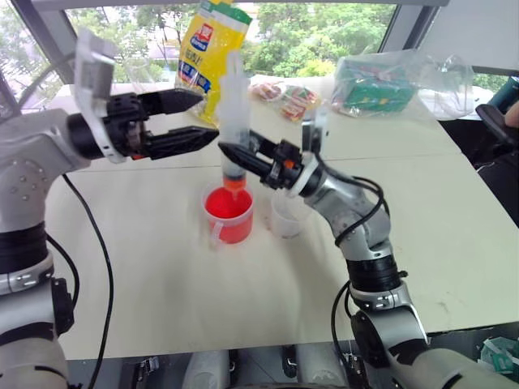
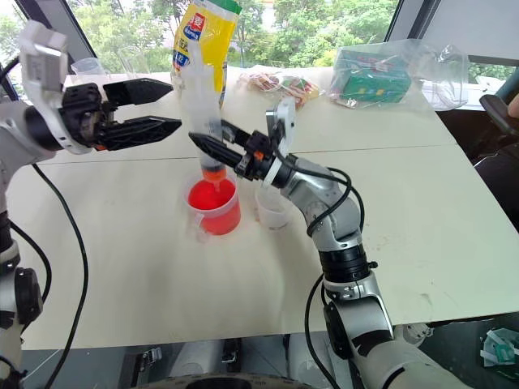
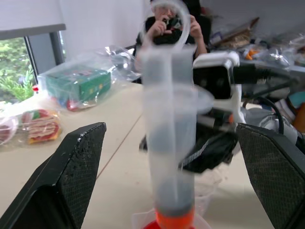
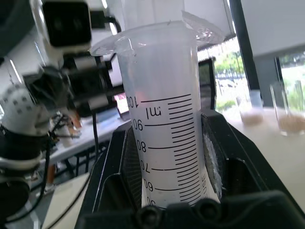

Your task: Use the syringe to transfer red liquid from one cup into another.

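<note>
Right end effector (image 1: 231, 152) is pinching the syringe (image 1: 233, 121) upright over the red handled cup (image 1: 229, 213).
Red liquid (image 1: 226, 203) is filling that cup, which is standing near the middle of the table (image 1: 454, 235), with the syringe's orange-red nozzle hanging just above the liquid surface and the white plunger rising out of the barrel. Just beside it, toward the table's right edge, the small clear cup (image 1: 285, 215) is standing partly behind the right arm; what it holds cannot be told. Left end effector (image 1: 203, 120) is hanging level beside the syringe's upper part with its black fingers spread wide and touching nothing. Near the table's far edge, a yellow bag (image 1: 212, 49) is standing upright and clear plastic bags (image 1: 381, 81) holding a green box are lying.
</note>
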Action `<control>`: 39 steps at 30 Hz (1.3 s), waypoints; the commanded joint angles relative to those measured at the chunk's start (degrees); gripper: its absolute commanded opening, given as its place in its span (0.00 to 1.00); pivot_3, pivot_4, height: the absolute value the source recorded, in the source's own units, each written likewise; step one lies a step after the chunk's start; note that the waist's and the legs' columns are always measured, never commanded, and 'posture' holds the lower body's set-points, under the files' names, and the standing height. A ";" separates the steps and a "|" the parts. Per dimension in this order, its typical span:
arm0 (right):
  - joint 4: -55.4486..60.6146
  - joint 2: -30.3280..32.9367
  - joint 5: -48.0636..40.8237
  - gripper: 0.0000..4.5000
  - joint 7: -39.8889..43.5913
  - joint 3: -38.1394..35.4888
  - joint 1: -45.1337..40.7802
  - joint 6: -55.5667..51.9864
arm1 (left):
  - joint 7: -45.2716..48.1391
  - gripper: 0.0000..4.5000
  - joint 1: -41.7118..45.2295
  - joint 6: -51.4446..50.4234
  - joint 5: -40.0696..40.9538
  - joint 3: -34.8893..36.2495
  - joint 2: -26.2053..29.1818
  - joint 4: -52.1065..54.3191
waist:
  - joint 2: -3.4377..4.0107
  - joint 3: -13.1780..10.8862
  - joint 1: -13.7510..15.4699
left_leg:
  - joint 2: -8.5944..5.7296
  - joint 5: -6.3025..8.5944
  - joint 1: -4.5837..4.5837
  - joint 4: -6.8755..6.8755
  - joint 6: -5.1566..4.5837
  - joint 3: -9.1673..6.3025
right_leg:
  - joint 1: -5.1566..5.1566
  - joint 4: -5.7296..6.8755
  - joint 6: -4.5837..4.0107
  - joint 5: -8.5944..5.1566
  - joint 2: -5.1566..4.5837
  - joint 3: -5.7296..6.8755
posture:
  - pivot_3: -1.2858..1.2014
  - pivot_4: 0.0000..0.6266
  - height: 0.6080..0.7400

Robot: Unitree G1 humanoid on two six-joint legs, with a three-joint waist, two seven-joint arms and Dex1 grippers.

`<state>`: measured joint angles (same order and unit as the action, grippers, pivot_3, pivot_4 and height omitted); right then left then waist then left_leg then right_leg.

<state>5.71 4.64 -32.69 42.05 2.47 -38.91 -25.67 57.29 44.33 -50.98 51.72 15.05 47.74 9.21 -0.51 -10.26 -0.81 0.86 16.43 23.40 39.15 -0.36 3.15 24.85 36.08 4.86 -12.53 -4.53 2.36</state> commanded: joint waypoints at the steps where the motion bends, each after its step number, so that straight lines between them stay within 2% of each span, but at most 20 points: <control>1: 3.72 0.79 -2.60 0.31 -1.90 -2.60 -1.73 -0.97 | -0.44 0.99 0.33 0.80 0.51 1.66 1.06 1.08 | 0.00 0.00 0.05 | -0.01 0.00 0.00 0.00 0.00 0.01 | 0.00 0.00 0.00 0.00 -0.02 0.00 | 0.52 0.24 1.00; 11: 14.41 9.21 -9.47 0.31 -8.57 -10.87 0.77 -7.02 | -0.34 0.99 4.72 6.03 -2.56 -3.49 -4.85 -2.38 | 0.00 -0.01 0.08 | -0.03 0.00 0.01 0.00 -0.01 0.03 | 0.00 -0.02 0.00 0.00 -0.02 0.00 | 0.52 0.24 1.00; 16: 17.19 12.58 -4.96 0.31 -7.86 -8.03 9.54 -4.28 | 0.71 0.99 11.06 8.91 -4.36 -6.69 -10.64 -7.06 | -0.04 0.00 0.21 | -0.04 0.01 0.02 0.00 -0.02 0.04 | -0.06 -0.08 0.01 0.00 -0.02 0.03 | 0.52 0.24 1.00; 21: 17.02 12.11 -0.84 0.31 -7.23 -4.30 15.10 0.12 | 3.09 0.99 16.50 11.35 -6.14 -8.91 -14.73 -11.79 | -0.03 -0.02 -0.18 | -0.12 0.02 0.00 0.00 -0.04 0.07 | -0.02 -0.06 0.02 0.00 0.01 -0.04 | 0.52 0.24 1.00; 27: 16.54 11.94 0.77 0.31 -7.31 -3.00 16.59 2.47 | 5.68 0.99 19.21 13.44 -8.57 -11.18 -17.81 -15.19 | -0.05 -0.02 0.04 | -0.10 0.01 0.00 0.00 -0.04 0.04 | -0.02 -0.05 0.02 0.00 0.05 -0.03 | 0.52 0.24 1.00; 39: 16.84 12.31 1.19 0.31 -7.56 -2.88 16.91 3.31 | 9.46 0.99 20.61 18.32 -14.54 -12.83 -19.34 -22.24 | -0.08 -0.04 0.10 | -0.09 0.02 0.01 0.00 -0.04 0.03 | -0.02 -0.06 0.02 -0.01 0.03 -0.03 | 0.52 0.24 1.00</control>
<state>20.39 16.86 -31.09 34.50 0.20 -21.88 -23.72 66.27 63.09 -34.22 37.72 1.52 28.46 -13.03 -0.59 -10.30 -0.71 0.77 16.44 23.41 39.15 -0.41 3.18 24.83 36.01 4.88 -12.53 -4.50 2.33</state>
